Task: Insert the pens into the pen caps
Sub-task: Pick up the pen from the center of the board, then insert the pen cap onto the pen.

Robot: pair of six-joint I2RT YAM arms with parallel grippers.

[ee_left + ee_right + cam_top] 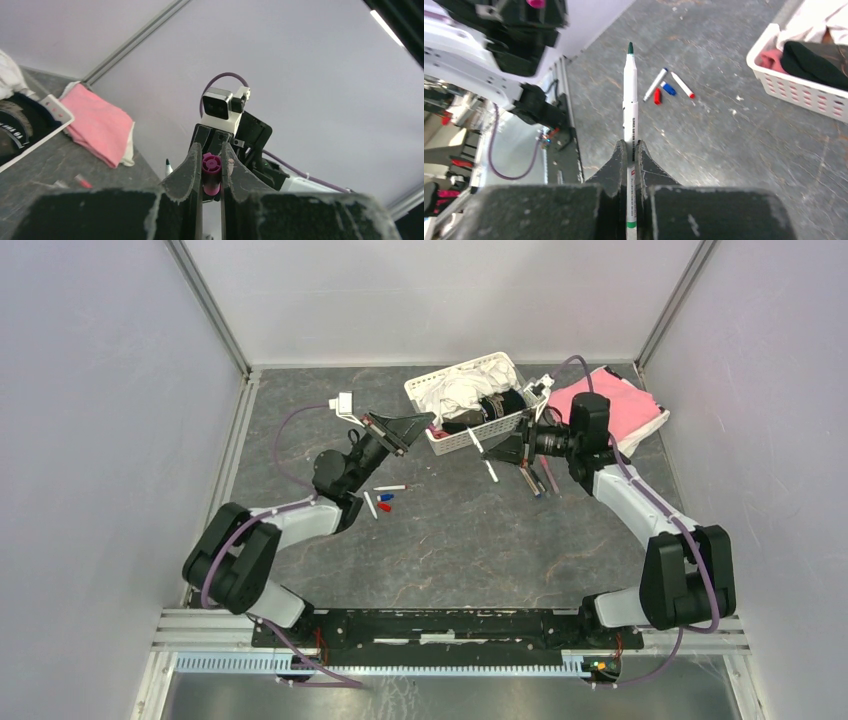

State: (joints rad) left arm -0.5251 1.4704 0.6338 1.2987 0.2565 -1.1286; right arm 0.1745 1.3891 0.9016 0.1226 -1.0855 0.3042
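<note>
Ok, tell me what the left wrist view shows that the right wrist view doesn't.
Only the left wrist view: the pink cloth and the right arm's camera. Only the right wrist view: two loose pens with a red cap and a blue cap on the table. Both: the white basket, the magenta cap in the left gripper, and the green-tipped pen in the right gripper.

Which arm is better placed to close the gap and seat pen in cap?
Right, likely: the right gripper grips the green-tipped pen with its tip free and extended forward, while the left gripper only needs to steady the magenta cap.
</note>
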